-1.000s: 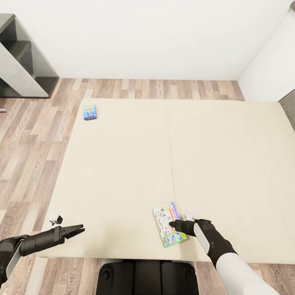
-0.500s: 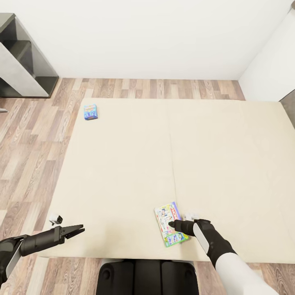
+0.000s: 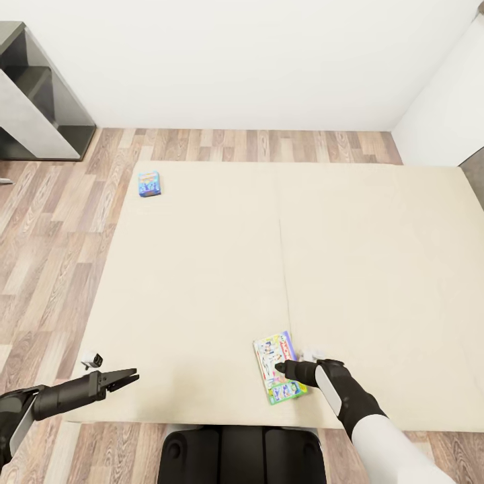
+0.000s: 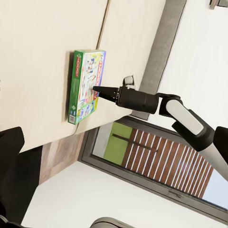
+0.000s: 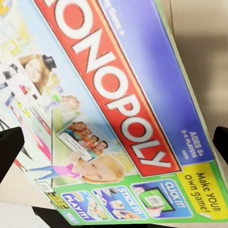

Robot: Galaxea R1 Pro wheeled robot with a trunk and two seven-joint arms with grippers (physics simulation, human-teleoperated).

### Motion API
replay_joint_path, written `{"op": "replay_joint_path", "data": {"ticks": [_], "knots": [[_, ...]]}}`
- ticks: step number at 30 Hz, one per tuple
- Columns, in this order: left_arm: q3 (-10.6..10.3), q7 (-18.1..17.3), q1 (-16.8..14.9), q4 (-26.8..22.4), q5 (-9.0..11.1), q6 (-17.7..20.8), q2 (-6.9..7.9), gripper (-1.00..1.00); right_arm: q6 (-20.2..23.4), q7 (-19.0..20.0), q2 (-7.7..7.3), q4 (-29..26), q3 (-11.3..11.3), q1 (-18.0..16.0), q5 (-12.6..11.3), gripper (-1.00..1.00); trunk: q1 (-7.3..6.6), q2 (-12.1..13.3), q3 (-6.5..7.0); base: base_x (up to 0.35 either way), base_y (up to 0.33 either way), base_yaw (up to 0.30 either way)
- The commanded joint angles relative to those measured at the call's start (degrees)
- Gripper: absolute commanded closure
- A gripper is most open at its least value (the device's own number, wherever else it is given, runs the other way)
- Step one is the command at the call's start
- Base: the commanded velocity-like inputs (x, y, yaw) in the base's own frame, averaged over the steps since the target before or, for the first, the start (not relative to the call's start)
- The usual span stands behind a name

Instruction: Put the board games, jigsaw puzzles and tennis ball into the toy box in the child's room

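Green-edged Monopoly board game (image 3: 279, 368) lies flat on the beige bed (image 3: 202, 282), directly under the right gripper (image 3: 281, 368). Its jaw opening cannot be told and it holds nothing. Best to straddle one box edge squarely before closing. The left gripper (image 3: 131, 376) hovers wide open, empty.

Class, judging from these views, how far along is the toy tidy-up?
Nothing looks packed yet. In hand: the right end effector is over the Monopoly box lying on the bed. Still left: the small blue game near the bed's far corner. The left end effector is idle.
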Motion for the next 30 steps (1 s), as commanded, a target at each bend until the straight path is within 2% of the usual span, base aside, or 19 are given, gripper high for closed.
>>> {"op": "replay_joint_path", "data": {"ticks": [1, 24, 30], "knots": [[-0.01, -0.22, -0.03, 0.00, -0.02, 0.61, 0.01, -1.00, 0.29, 0.05, 0.00, -0.08, 0.00, -0.01, -0.11, -1.00, 0.03, -0.08, -0.06, 0.000, 0.067, 0.000], [-0.01, -0.22, -0.02, 0.00, 0.00, 0.61, 0.01, -1.00, 0.22, 0.05, 0.00, -0.09, 0.00, -0.01, -0.12, -1.00, 0.03, -0.08, -0.06, 0.000, 0.010, 0.000], [-0.01, -0.22, -0.03, 0.00, 0.02, 0.61, 0.02, -1.00, 0.19, 0.05, 0.74, -0.09, 0.07, -0.01, -0.07, -1.00, 0.03, -0.08, -0.06, 0.000, 0.000, 0.000]]}}
